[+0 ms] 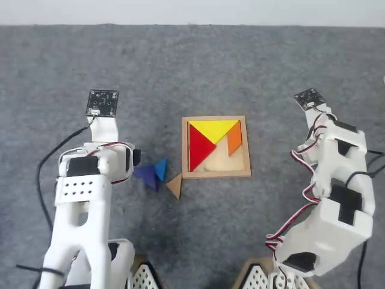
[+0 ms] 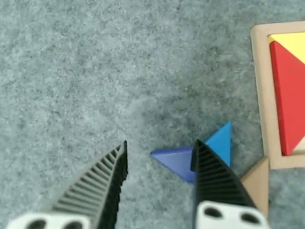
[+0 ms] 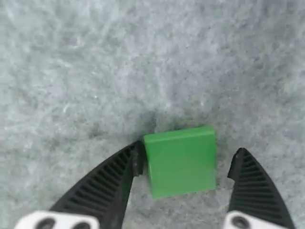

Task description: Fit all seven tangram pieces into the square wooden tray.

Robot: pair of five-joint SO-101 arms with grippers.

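The table covering (image 1: 271,60) is looking like grey felt or short-pile carpet, matt and fuzzy. The square tray (image 1: 185,147) is showing pale bare wood, smooth and dull. Inside it the yellow piece (image 1: 213,127), red piece (image 1: 198,147) and orange piece (image 1: 234,139) are looking smooth and evenly painted. The tan triangle (image 1: 175,186) is showing unpainted wood. The dark blue triangle (image 1: 145,174), light blue triangle (image 1: 160,168) and green square (image 3: 180,161) are appearing smooth, painted and matt. On the left gripper (image 2: 161,145) and right gripper (image 3: 189,149) the fingers (image 2: 214,176) are showing black matt plastic with ribbed inner faces. The arm shells (image 1: 78,198) are looking like white plastic.
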